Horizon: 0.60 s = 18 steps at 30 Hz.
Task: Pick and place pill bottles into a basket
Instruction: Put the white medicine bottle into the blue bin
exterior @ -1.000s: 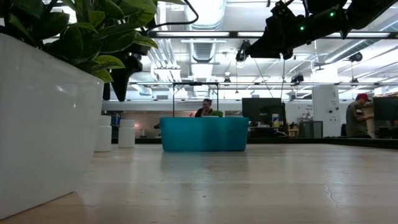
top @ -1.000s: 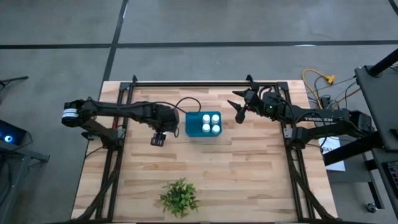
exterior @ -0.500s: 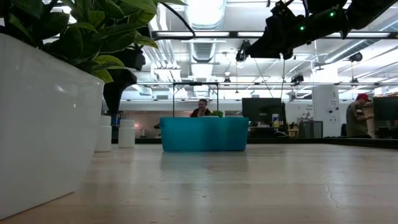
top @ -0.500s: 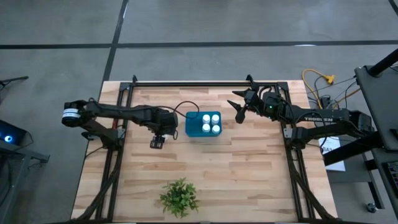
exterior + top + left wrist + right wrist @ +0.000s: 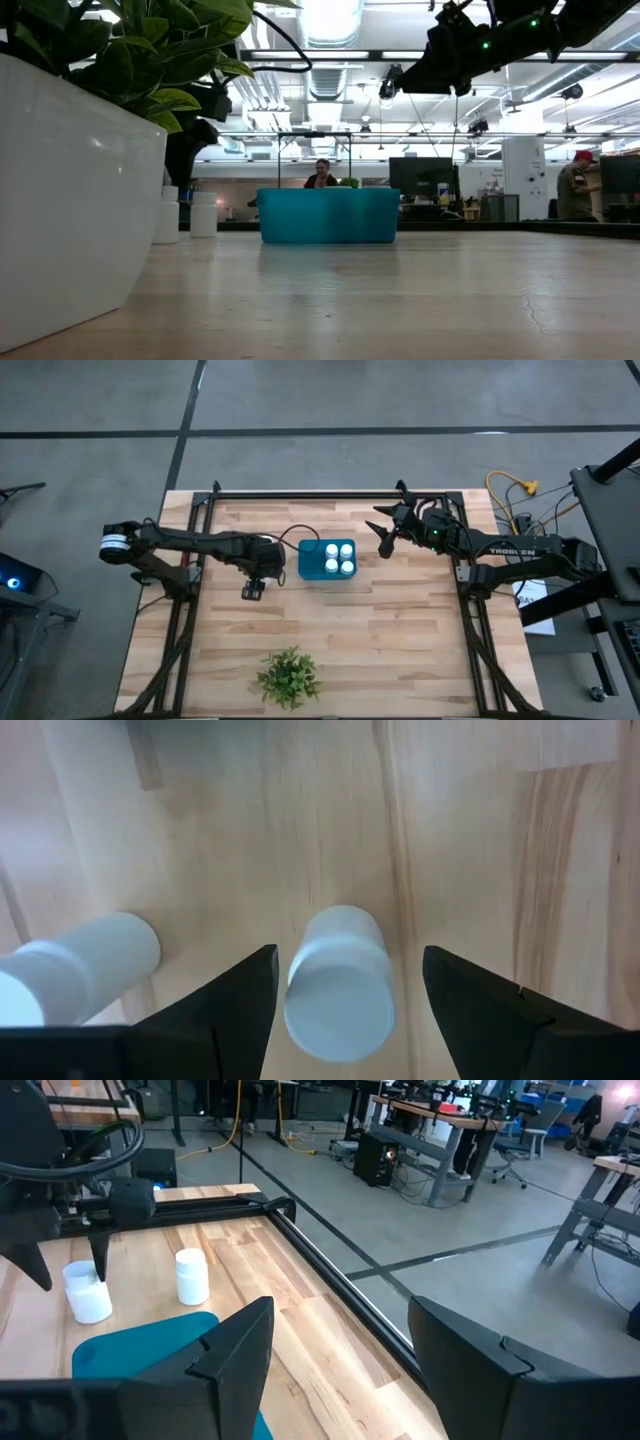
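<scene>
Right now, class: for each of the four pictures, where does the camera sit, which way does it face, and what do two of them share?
High: overhead, facing down; both arms, teal-blue rectangular basket.
Low: tabletop level, facing the room; arms above.
Left wrist: down past the open left gripper onto a small white pill bottle.
Right wrist: across the wooden table, open right gripper.
High and low share the basket.

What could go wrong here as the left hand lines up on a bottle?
The open left hand straddles one small white cylindrical pill bottle, not yet gripped; a closing finger might tip it. A second white bottle stands close beside and may get knocked. The teal-blue rectangular basket already shows four caps, but there is still room beside them for more.
</scene>
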Available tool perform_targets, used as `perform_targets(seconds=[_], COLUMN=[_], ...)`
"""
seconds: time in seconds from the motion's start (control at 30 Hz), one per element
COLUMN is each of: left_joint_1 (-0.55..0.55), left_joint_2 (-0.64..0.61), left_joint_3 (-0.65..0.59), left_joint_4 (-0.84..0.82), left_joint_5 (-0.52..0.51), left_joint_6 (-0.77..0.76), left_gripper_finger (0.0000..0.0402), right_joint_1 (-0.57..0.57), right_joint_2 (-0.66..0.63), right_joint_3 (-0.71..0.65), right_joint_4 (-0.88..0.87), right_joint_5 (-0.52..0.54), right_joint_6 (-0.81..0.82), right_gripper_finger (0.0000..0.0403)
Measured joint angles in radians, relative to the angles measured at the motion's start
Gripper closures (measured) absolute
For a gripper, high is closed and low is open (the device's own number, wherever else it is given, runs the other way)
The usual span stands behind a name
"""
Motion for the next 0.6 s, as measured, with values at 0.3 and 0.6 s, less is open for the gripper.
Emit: perform_targets(seconds=[0.3, 0.6], left_joint_1=[0.021, 0.027], left_joint_2=[0.0, 0.0], left_joint_3=[-0.051, -0.056], left_joint_4=[0.022, 0.081], left_joint_5=[0.0, 0.0], left_joint_6=[0.001, 0.002], left_gripper_finger=[0.0171, 0.0171], right_joint_1=[0.0, 0.0], right_joint_2=[0.0, 0.0], right_joint_3=[0.0, -0.001], right_joint_4=[0.0, 0.0], right_joint_5=[-0.003, -0.003], right_joint_6=[0.0, 0.003], right_gripper_finger=[0.0179, 0.0179])
